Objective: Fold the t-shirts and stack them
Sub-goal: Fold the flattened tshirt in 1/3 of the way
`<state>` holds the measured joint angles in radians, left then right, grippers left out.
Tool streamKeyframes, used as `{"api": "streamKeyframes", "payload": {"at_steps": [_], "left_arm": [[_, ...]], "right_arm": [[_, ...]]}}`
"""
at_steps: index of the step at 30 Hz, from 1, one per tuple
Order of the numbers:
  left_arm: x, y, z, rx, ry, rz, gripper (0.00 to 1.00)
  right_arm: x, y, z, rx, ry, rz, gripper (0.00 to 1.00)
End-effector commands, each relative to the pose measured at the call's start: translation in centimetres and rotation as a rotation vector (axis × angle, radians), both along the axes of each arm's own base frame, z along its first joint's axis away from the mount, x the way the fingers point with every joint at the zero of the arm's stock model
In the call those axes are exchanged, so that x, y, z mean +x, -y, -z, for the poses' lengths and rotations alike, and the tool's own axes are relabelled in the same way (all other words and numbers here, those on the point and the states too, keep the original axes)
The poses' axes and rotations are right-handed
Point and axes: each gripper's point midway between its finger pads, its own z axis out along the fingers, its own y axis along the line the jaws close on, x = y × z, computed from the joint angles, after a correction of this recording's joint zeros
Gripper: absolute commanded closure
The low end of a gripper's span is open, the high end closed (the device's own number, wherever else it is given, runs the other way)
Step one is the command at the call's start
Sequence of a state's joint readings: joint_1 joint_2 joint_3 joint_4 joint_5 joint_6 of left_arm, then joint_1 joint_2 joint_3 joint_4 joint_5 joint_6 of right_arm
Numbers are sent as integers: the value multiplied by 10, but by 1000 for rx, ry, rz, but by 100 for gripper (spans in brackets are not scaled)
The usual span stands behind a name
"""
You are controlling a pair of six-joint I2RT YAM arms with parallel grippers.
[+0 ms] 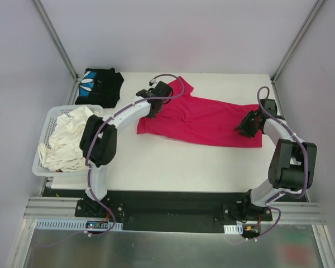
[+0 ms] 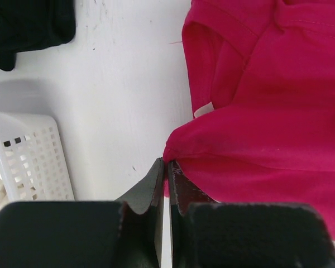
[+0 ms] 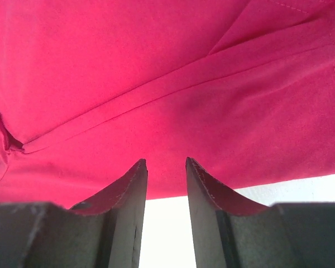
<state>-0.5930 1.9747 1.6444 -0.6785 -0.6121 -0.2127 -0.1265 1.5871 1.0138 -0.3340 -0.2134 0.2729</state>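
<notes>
A red t-shirt (image 1: 206, 118) lies spread across the middle of the table, partly folded at its left end. My left gripper (image 1: 154, 106) is at the shirt's left edge. In the left wrist view the gripper (image 2: 167, 167) is shut on a pinch of the red t-shirt (image 2: 268, 167) at a folded corner. My right gripper (image 1: 244, 126) is at the shirt's right part. In the right wrist view it (image 3: 166, 163) is open, its tips at the near hem of the red t-shirt (image 3: 156, 84), with bare table showing between the fingers.
A folded black t-shirt (image 1: 99, 86) with a blue and white print lies at the back left, and also shows in the left wrist view (image 2: 28, 22). A white basket (image 1: 44, 131) holding cream shirts (image 1: 64, 139) stands at the left table edge.
</notes>
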Motion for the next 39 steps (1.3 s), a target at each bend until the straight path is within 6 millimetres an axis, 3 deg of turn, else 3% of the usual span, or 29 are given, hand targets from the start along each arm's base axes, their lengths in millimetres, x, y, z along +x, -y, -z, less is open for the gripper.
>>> {"api": "streamKeyframes", "payload": {"at_steps": [1,12,20,25,30,33,35,39], "left_arm": [[12,-2,-5,32,8,8,100],[3,-8,5,53,-28,22,100],[-4,-5,14,32,-67,36,100],[-29,-11,40,34,-137,17,98],[-62,-15,68,67,-210,9,85],[-72,-13,73,56,-228,8,65],[-70,-13,69,51,-214,7,51],[-61,-9,53,42,-170,14,37]], "right_arm": [[1,0,1,-4,6,20,63],[-8,1,17,20,-63,72,63],[-4,18,-11,-6,-7,107,63],[1,38,-32,-20,45,156,62],[4,47,-48,-7,93,177,62],[5,49,-54,2,111,181,61],[4,49,-55,4,115,182,61],[0,47,-52,6,113,171,60]]}}
